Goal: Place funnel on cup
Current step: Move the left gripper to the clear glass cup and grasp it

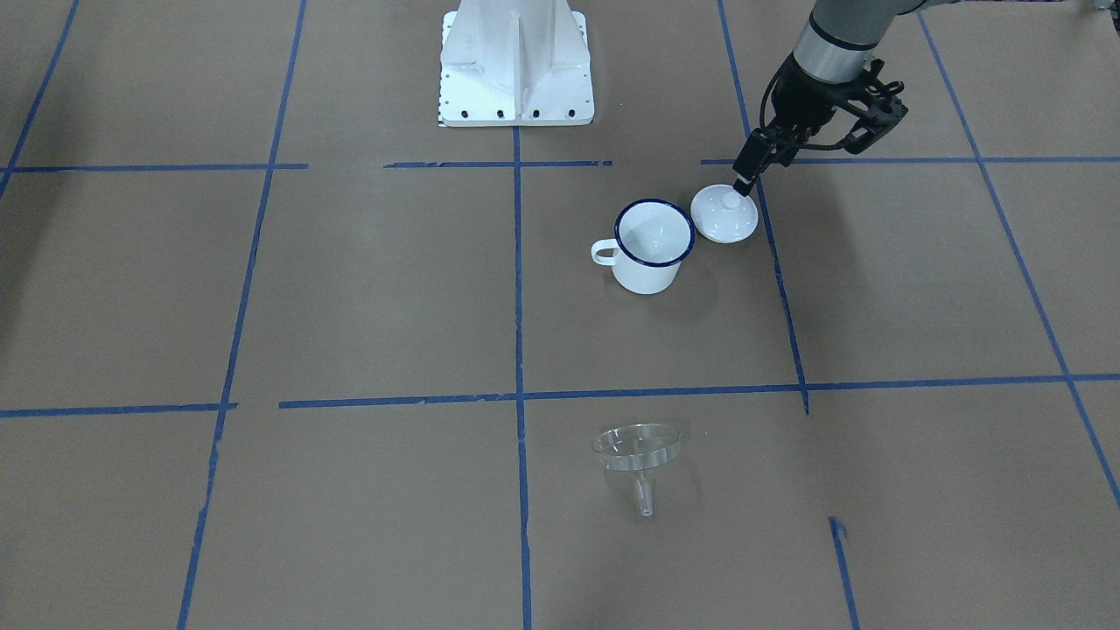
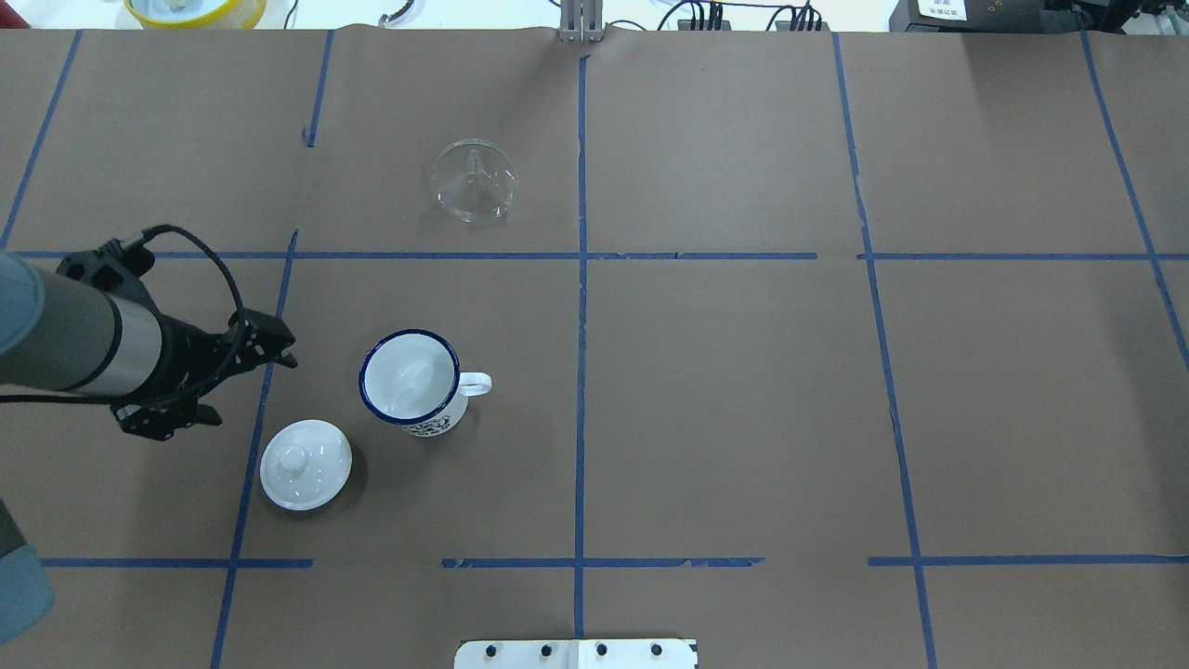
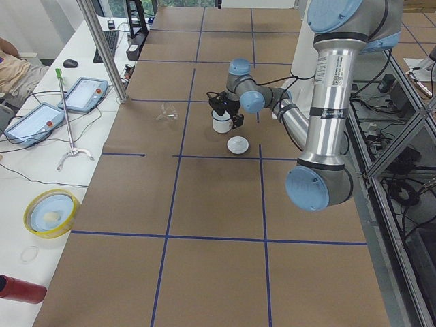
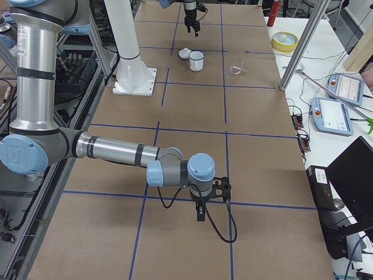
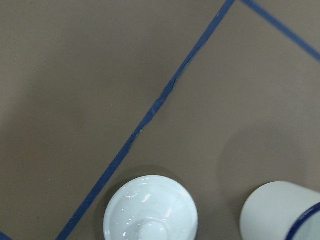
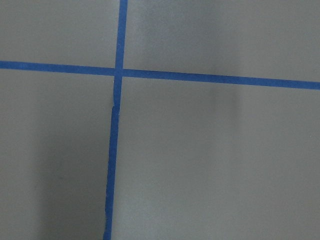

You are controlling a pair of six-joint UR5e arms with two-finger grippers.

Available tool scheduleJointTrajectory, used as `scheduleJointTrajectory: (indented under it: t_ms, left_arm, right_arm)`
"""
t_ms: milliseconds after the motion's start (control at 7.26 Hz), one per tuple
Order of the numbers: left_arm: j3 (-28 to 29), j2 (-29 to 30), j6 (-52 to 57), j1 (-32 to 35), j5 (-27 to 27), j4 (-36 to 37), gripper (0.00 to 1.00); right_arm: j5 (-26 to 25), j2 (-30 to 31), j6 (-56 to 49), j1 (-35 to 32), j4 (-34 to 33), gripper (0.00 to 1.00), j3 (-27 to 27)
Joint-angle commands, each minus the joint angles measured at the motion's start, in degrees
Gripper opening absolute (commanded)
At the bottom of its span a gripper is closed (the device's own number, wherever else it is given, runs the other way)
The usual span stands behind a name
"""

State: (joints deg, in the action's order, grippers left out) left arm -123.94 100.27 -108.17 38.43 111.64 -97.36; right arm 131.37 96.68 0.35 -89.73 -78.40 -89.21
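One clear funnel, tipped on its side on the brown paper table, spout pointing away from the robot, touched by nothing. Well apart from it and nearer the robot: white cup with a dark blue rim, upright, mouth open, handle toward the robot's right. Just beside the cup, on the robot's left: white lid, knob up, flat on the table. Close by the lid, raised off the table: left gripper, fingers spread, holding nothing. Far off, over crossed blue tape lines: right gripper; fingers spread.
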Motion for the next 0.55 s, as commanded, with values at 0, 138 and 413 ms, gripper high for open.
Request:
scheduleJointTrajectory:
  t_ms: [0,138,413]
  left_arm:
    - [9.55,13.23,-10.78,2.51,0.25,0.15,1.00]
    - [11.86,16.50,-14.40,3.05,-1.32,-0.20,1.00]
    - [22.54,22.92,-27.66,2.70,-10.36,-7.18,1.00]
  right_arm:
    - [0.02,0.00,0.00,0.00,0.00,1.00,0.00]
    - [0.02,0.00,0.09,0.00,0.00,1.00,0.00]
    - [0.02,0.00,0.00,0.00,0.00,1.00,-0.08]
